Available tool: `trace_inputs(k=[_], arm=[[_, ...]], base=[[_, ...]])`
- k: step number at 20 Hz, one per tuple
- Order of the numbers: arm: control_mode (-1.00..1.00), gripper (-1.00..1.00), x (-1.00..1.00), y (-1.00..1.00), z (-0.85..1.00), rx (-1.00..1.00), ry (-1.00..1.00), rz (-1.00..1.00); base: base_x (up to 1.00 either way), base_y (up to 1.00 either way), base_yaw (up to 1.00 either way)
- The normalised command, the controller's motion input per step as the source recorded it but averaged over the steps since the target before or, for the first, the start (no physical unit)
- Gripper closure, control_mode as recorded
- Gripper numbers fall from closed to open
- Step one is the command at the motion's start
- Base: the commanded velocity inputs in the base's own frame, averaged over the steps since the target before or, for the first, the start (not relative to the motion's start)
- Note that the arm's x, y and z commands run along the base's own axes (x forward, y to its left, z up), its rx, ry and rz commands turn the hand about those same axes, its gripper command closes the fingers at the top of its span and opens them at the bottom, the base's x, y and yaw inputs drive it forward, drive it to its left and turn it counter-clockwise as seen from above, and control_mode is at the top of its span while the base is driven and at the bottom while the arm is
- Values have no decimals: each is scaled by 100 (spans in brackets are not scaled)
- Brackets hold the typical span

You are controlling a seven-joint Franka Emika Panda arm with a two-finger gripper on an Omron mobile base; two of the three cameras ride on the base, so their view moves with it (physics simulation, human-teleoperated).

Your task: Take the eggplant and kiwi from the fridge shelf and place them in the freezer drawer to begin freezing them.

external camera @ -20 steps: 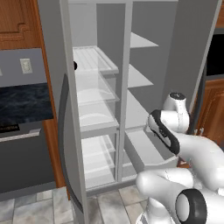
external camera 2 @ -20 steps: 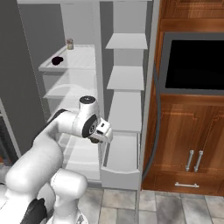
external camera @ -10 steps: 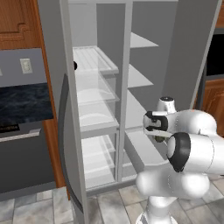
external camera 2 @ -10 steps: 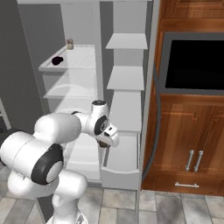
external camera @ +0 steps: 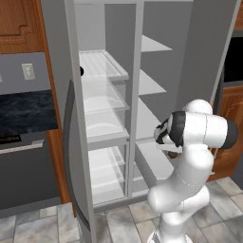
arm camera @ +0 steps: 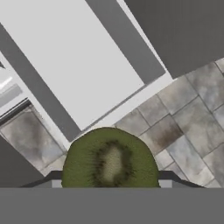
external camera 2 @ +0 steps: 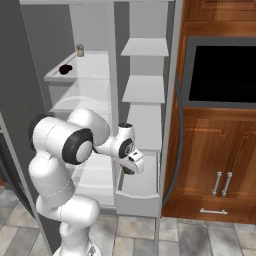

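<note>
My gripper [external camera 2: 129, 168] is shut on the kiwi [arm camera: 110, 159], a cut green-brown fruit that sits between the finger tips in the hand view. It hangs over the open freezer drawer [external camera 2: 136, 201], whose pale floor [arm camera: 83, 65] lies below the fruit. From the left base view the gripper [external camera: 173, 153] shows beside the white forearm. The eggplant [external camera 2: 65, 69], small and dark, lies on the upper fridge shelf [external camera 2: 92, 74], far above and left of the gripper. A dark sliver of the eggplant [external camera: 81, 71] peeks past the door edge on the fridge shelf [external camera: 102, 64].
A small tan jar [external camera 2: 79, 50] stands behind the eggplant. Narrow grey shelves [external camera 2: 145, 90] rise above the drawer. The open fridge door [external camera: 71, 142] stands at the left, wooden cabinets [external camera 2: 215, 165] and a black oven [external camera 2: 222, 72] at the right. Grey floor tiles [arm camera: 183, 122] show beside the drawer.
The arm has folded in and the gripper has moved right and down with the kiwi, ending over the freezer drawer. The eggplant and jar have stayed put.
</note>
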Motion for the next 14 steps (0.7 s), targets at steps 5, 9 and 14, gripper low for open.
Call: trace_inputs(k=[5,9,14], arm=[[-100,100,46,-8,-48,3,0,0],[-100,100,46,-7,-55,4,0,0],[-100,100,40,-16,-51,4,0,0]], base=[[0,0,0],[0,0,0],[0,0,0]])
